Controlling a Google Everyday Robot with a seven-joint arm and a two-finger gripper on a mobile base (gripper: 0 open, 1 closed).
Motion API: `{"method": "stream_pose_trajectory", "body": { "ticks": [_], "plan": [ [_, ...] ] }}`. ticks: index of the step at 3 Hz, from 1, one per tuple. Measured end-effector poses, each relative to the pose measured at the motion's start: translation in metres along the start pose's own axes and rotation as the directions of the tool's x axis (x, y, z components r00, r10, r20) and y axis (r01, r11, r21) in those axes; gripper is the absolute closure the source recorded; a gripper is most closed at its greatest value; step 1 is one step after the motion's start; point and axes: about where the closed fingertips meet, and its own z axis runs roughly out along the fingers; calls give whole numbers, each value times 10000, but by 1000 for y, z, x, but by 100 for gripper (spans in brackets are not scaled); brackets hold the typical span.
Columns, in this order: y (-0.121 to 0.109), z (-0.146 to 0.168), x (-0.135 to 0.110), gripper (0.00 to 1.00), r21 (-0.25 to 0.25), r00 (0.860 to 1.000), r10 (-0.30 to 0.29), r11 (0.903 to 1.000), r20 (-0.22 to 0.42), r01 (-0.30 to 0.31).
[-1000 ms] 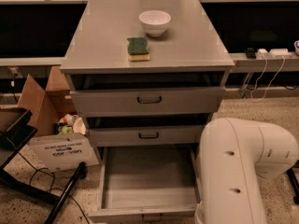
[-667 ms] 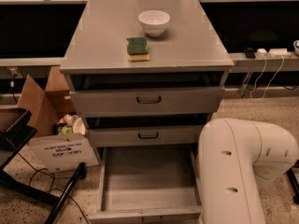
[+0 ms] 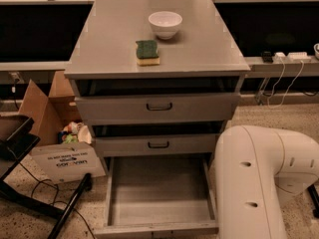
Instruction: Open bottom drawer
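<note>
Grey bottom drawer lies open; end effector out of view beyond arm.

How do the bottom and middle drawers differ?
The bottom drawer is pulled far out, tray exposed; the middle drawer sits nearly closed. The middle drawer's front faces the camera; the bottom drawer's shows only its top edge. Both are grey. The tool is out of view.

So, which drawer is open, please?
The bottom drawer, its bare tray showing; the top drawer and middle drawer show only fronts. The gripper is out of view.
</note>
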Motion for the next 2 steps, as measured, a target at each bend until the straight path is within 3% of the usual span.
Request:
{"method": "stream_pose_trajectory", "body": {
  "ticks": [1, 2],
  "plan": [
    [0, 0, 0, 79, 1, 10000, -1, 10000, 0, 1],
    [0, -34, 0, 56, 354, 9993, -372, 9987, 65, 370]
  ]
}}
